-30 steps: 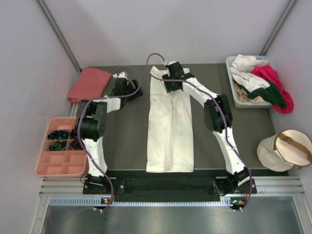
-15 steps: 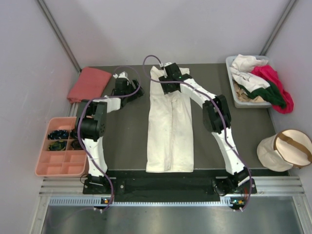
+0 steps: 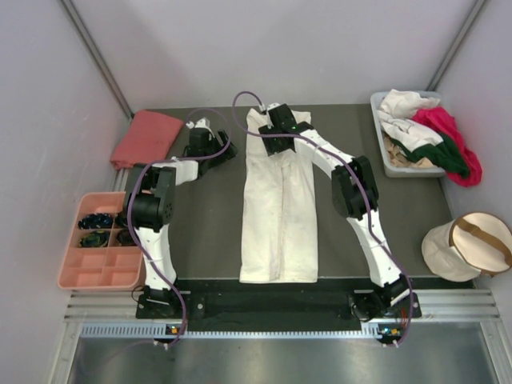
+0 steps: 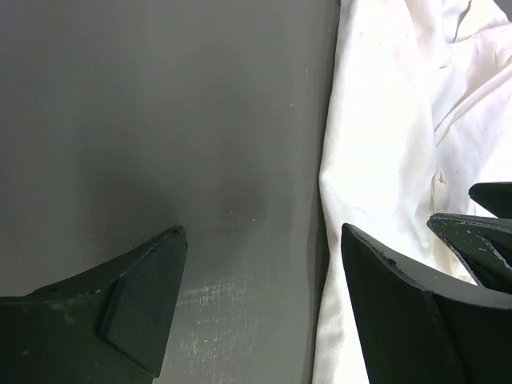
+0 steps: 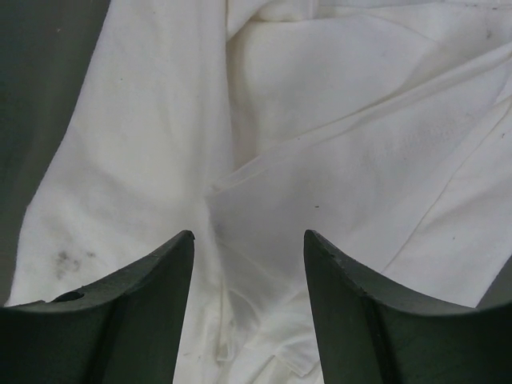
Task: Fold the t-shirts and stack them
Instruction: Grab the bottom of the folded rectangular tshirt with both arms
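Observation:
A large cream-white t-shirt (image 3: 280,216) lies as a long strip down the middle of the dark table, both sides folded in. My right gripper (image 3: 276,138) hangs open and empty over its far end; its wrist view shows the folded cloth (image 5: 320,160) between the jaws. My left gripper (image 3: 214,149) is open and empty over bare table just left of the shirt's far edge (image 4: 376,160). A folded salmon-pink shirt (image 3: 146,138) lies at the far left corner. White (image 3: 406,102), magenta (image 3: 448,128) and dark green (image 3: 448,156) shirts are heaped in a grey bin.
The grey bin (image 3: 395,167) stands at the far right. A pink compartment tray (image 3: 99,267) sits off the table's left edge. A round beige pouch (image 3: 466,244) with a tan strap sits at the right. White walls close in the back and sides.
My right gripper has shifted slightly left over the shirt's far end. The left arm and the shirts have not moved.

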